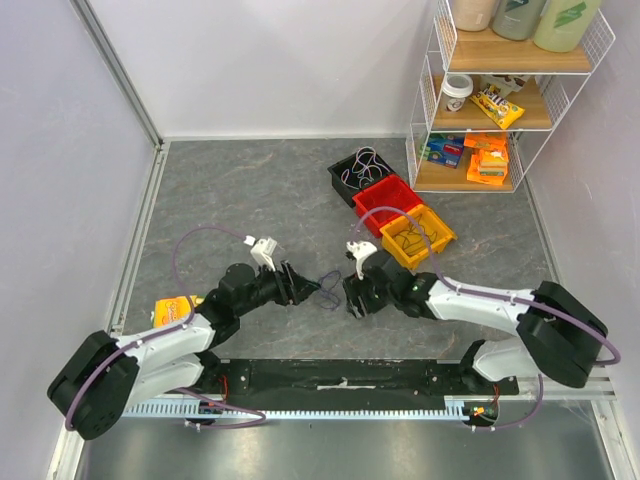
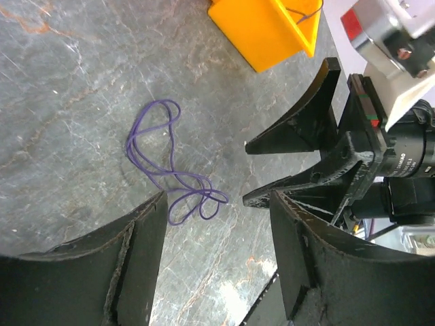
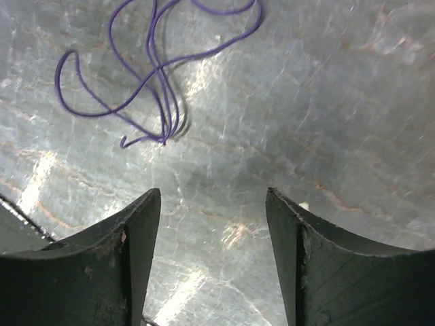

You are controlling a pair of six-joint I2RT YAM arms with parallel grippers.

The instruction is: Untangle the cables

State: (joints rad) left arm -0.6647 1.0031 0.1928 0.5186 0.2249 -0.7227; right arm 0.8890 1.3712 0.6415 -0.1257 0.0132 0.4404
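A thin dark purple cable (image 1: 328, 292) lies in loose loops on the grey table, between my two grippers. In the left wrist view the cable (image 2: 171, 177) lies just beyond my fingertips. My left gripper (image 2: 217, 200) is open and empty, and it also shows in the top view (image 1: 306, 288). In the right wrist view the cable (image 3: 158, 67) lies ahead and to the left. My right gripper (image 3: 214, 197) is open and empty, seen from above (image 1: 352, 296) facing the left one. No white or red strand lies on the table by the grippers.
A black bin (image 1: 345, 180) holding a white cable, an empty red bin (image 1: 400, 190) and a yellow bin (image 1: 440, 232) with a cable stand in a row behind the right arm. A wire shelf rack (image 1: 425, 120) stands back right. An orange packet (image 1: 172, 311) lies by the left arm.
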